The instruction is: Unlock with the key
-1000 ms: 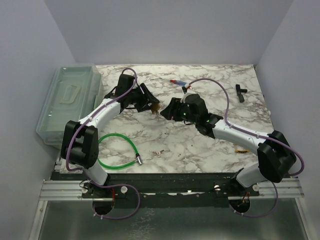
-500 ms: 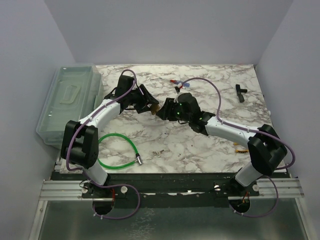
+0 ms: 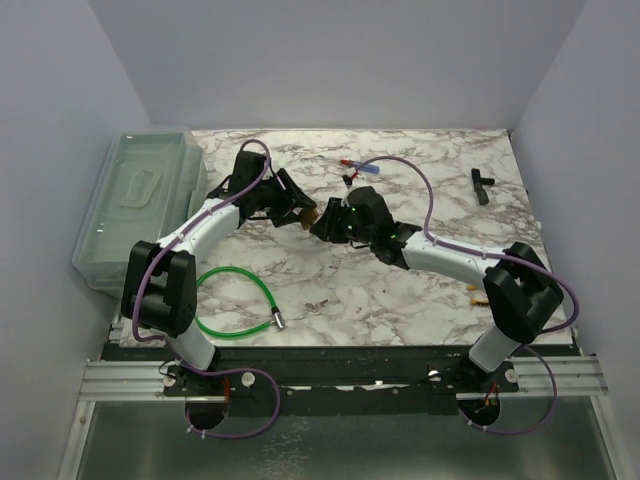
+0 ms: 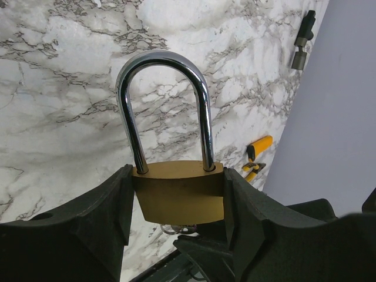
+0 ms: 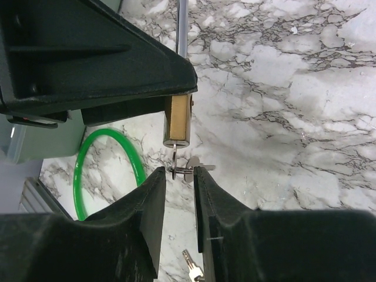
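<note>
Silvery and very small, the key (image 5: 187, 170) sits in the bottom of the brass padlock (image 4: 178, 192), with a thin ring through its head. In the right wrist view it lies in the narrow gap between the right gripper (image 5: 179, 176) fingertips; the jaws stand nearly together around it, but whether the pads actually touch it I cannot tell. From the left wrist view only a sliver of the key and ring shows below the padlock body, and from above it is lost behind the two grippers.

The left gripper (image 4: 176, 194) is clamped on the padlock's brass body, one finger on each narrow side, the chrome shackle standing up and closed. Both grippers meet over the middle of the worktop (image 3: 400, 290), a little toward its far edge.

Another small key (image 5: 191, 269) lies on the marble, cut off by the lower frame edge in the right wrist view. A green cable (image 3: 235, 300) loops near the worktop's near left corner, and a clear plastic bin (image 3: 135, 205) overhangs its left edge. A black tool (image 3: 482, 184) lies near the far right corner; small orange pieces (image 4: 258, 147) near the right edge are hard to identify.

Compared with a second ago, the right gripper has moved left up to the padlock and its fingers have narrowed; the left arm has stayed put.
</note>
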